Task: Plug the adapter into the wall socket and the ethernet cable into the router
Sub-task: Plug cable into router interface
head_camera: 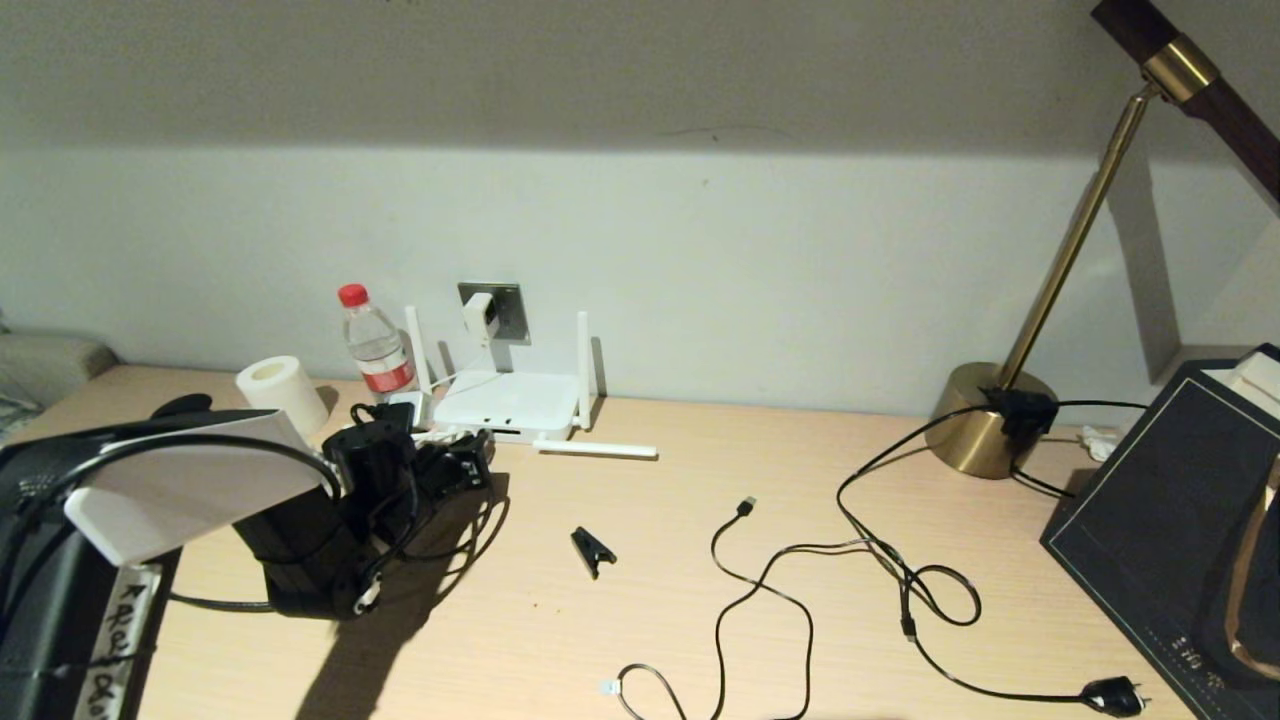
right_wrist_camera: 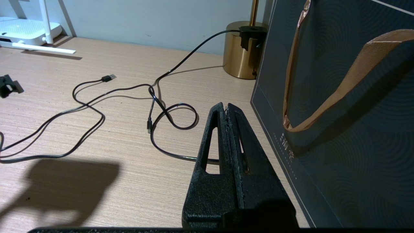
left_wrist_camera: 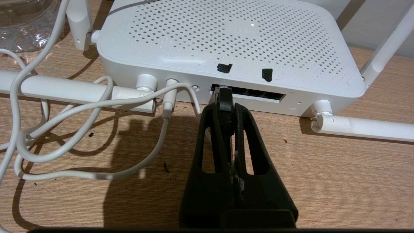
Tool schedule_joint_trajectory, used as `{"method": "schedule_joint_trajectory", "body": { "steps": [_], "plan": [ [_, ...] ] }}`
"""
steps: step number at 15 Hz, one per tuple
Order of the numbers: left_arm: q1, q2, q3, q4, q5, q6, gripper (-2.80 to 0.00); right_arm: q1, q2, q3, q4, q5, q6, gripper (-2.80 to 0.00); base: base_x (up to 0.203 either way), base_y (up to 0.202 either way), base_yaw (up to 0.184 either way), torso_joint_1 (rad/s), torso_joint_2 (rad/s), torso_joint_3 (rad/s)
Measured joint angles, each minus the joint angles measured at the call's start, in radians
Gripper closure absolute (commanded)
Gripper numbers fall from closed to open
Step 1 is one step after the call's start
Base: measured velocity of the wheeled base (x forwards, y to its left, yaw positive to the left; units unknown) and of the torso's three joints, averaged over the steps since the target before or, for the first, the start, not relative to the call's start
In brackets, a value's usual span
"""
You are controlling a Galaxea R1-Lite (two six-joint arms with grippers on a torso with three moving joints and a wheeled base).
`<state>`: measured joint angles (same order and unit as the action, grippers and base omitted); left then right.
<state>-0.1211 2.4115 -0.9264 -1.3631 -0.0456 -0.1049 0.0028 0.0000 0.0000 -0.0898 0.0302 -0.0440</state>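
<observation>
Left gripper (left_wrist_camera: 225, 106): fingers pinched narrow on the ethernet cable (left_wrist_camera: 225, 98), just behind its connector, with the tip at the leftmost end of the port slot of the router (left_wrist_camera: 226, 38).
Right gripper (right_wrist_camera: 227, 110): fingers pressed together on nothing, hovering over the desk (right_wrist_camera: 129, 181) beside a dark paper bag (right_wrist_camera: 349, 136), well apart from the work.
Router: flat on the desk against the wall, one antenna lying down in front on each side, a white cord (left_wrist_camera: 81, 113) looped just beside the ports.
Adapter (head_camera: 480, 317): seated on the wall socket (head_camera: 507, 310) above the router, so that half looks done.
Risk, router sliding: a push along the desk could shove the light box back towards the wall instead of seating the plug; nothing braces it.
Risk, misalignment: a tilted connector could jam on the slot edge or slip between the fingers.
Risk, snagging: the white cord lies close enough to catch a finger.
Hidden, seating: the fingers cover the connector, so I cannot tell whether it is partly in or only touching.
Hidden, cable run: behind the gripper the cable is lost under the arm.
Hidden, clip: its side cannot be made out.
</observation>
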Motion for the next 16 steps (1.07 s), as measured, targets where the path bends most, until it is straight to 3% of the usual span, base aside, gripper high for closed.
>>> {"method": "schedule_joint_trajectory", "body": {
  "steps": [16],
  "plan": [
    [0.0, 0.011, -0.031, 0.007, 0.002, 0.003, 0.0, 0.0, 0.0, 0.0, 0.0, 0.0, 0.0, 0.0, 0.0, 0.0, 0.0, 0.0, 0.0, 0.0]
  ]
}}
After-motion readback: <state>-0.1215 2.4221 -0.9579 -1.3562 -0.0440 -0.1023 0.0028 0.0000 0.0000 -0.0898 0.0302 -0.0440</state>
